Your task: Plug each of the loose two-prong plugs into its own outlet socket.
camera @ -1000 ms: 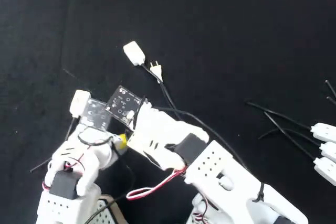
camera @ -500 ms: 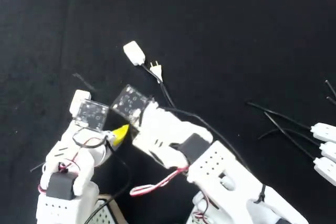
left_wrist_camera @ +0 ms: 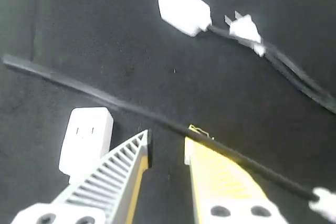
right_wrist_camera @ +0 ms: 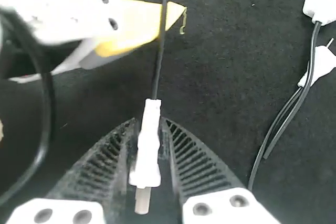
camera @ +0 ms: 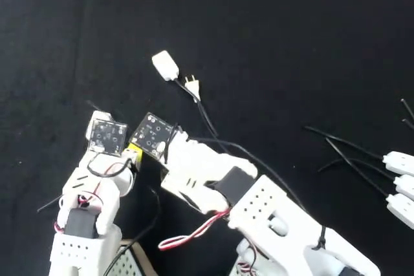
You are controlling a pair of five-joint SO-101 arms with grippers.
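Right gripper (right_wrist_camera: pixel 148 124) is clamped on the plug (right_wrist_camera: pixel 146 156) lengthwise between its jaws, left gripper (left_wrist_camera: pixel 167 136) has jaws apart with the outlet socket (left_wrist_camera: pixel 86 137) just outside one jaw, so left should probably straddle and steady the socket before mating

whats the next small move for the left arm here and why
Probably shift the left end effector sideways to straddle the white socket: its fingers are open, but the socket lies beside one finger, outside the gap. The right end effector grips the plug.
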